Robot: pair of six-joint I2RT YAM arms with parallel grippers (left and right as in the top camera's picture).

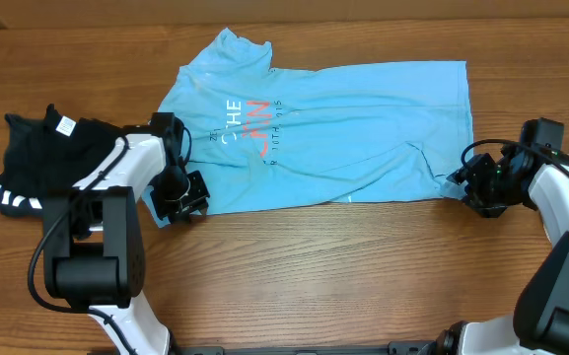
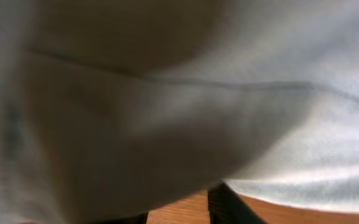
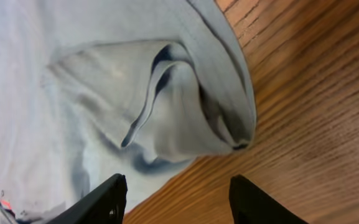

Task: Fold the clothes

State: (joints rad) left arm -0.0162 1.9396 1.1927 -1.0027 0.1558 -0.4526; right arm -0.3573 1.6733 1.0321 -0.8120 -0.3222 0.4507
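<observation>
Blue T-shirt (image 1: 343, 118) spread flat overhead, right wrist alone shows right gripper (image 3: 176, 190) jaws apart at folded corner, left gripper (image 1: 183, 197) cloth-smothered, state unreadable

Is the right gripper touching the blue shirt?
Cannot tell. Right wrist view: the right gripper is open, one finger over the blue shirt hem; contact unclear.

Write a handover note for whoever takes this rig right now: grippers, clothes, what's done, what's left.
Left gripper: at the blue shirt's near-left corner; cloth fills its wrist camera, so its grip cannot be told.
Right gripper: open, empty, just short of the shirt's bunched near-right corner.
Shirt: spread on the table, wrinkled.
Black garment: heaped at the left end.
Done: shirt laid out; no finished fold visible.
Left: fold both.
</observation>
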